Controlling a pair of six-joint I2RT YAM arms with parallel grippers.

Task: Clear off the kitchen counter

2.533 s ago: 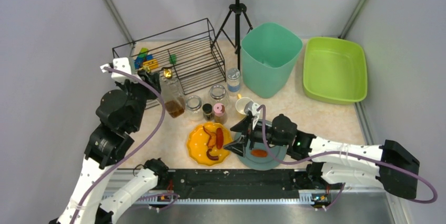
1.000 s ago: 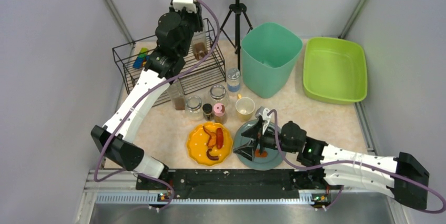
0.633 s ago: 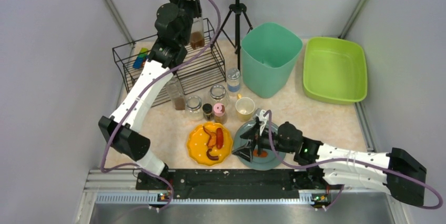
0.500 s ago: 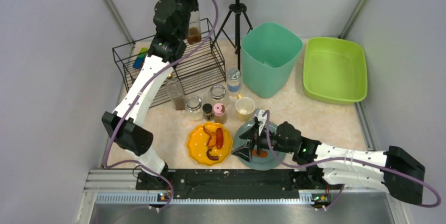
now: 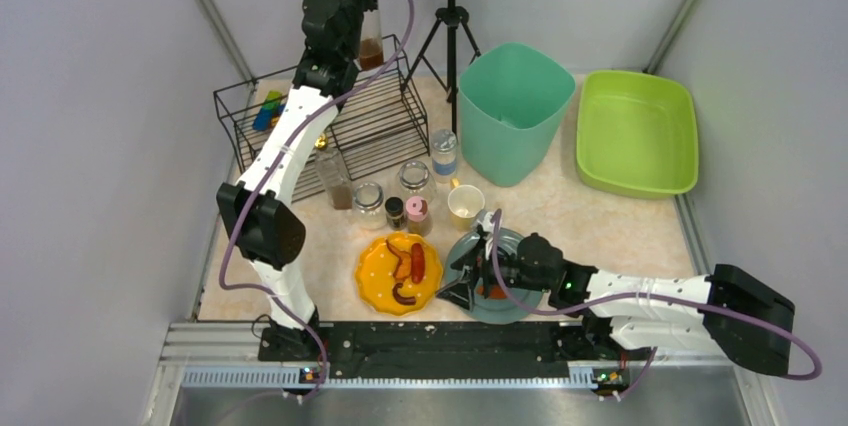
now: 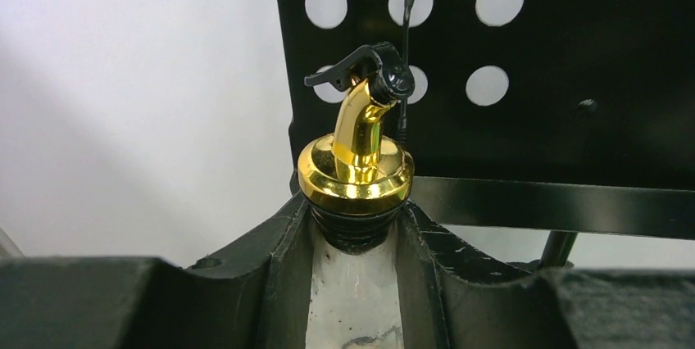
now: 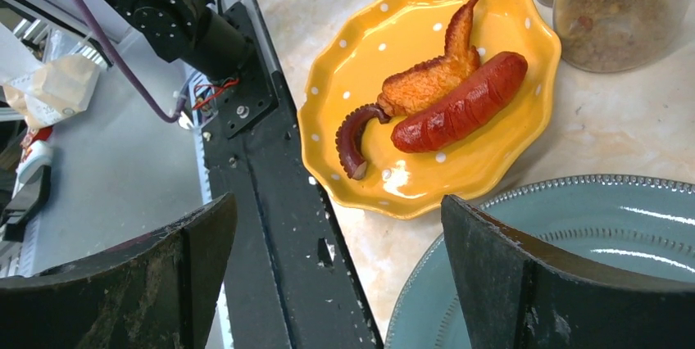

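On the beige kitchen counter [image 5: 600, 221] stand jars, a cup and two plates. My left gripper [image 5: 360, 8] is raised high over the back of the black wire rack [image 5: 340, 126]. It is shut on the neck of a glass bottle [image 5: 371, 41] with brown liquid; the bottle's gold pourer [image 6: 354, 173] stands above the gripper [image 6: 356, 283]. My right gripper [image 5: 466, 274] hangs open and empty over the left rim of the grey-blue plate [image 5: 507, 239], next to the yellow plate [image 5: 378, 281]. That yellow plate [image 7: 492, 160] holds a sausage [image 7: 459, 113], a chicken wing and a tentacle.
A second bottle [image 5: 333, 178], glass jars [image 5: 415, 181], small spice jars [image 5: 417, 214] and a cup [image 5: 466, 204] cluster mid-counter. A teal bin [image 5: 512, 111] and a green tub [image 5: 636, 131] stand at the back right. A tripod [image 5: 450, 36] rises behind the rack. The black front rail [image 7: 279, 226] lies along the counter's front edge.
My left arm has stretched up and back, carrying the bottle from the counter to high above the rack. My right gripper has shifted slightly right and nearer over the grey-blue plate, still open.
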